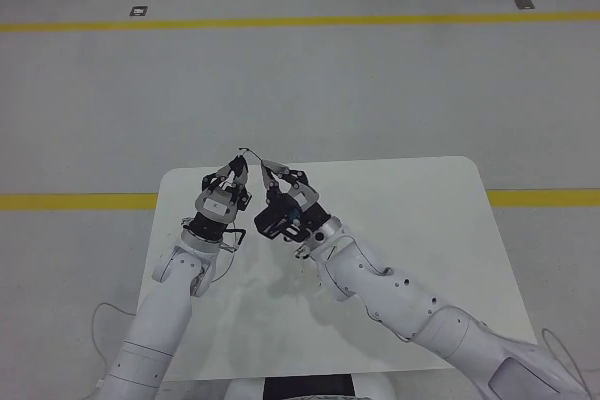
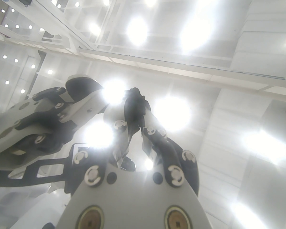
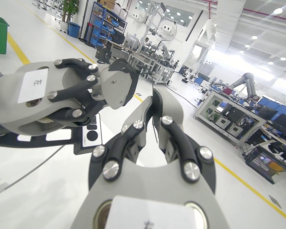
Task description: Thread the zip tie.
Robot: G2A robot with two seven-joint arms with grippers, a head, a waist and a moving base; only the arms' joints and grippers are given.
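Overhead, both arms are held up above the white counter (image 1: 420,200), their tips meeting roughly over its far edge. The zip tie (image 3: 152,82) is a thin, black, flexible strip, so slim that it reads as little more than a dark line. The right claw (image 3: 153,98) is closed tight on it. The strip runs lengthwise between the two ribbed black pads, shows as a narrow band in the gap lower down between the fingers, and comes out past the fingertips. Beyond them it goes on a short way, then bends over sideways toward the left claw (image 3: 131,77), which sits just beside the right one and is tilted across it. The left claw's fingers are pressed together as well, and the bent-over end of the tie reaches in at their black-edged tip, so this claw grips that end. In the top view the tie forms a small dark arch bridging the two tips, up in the air and off the counter surface. In the left wrist view the left claw's fingers meet at a dark point against bright ceiling lights. Glare hides the tie itself there, and the right claw lies close alongside. The tie's head is too small to make out, so it cannot be told whether the tail sits inside it.
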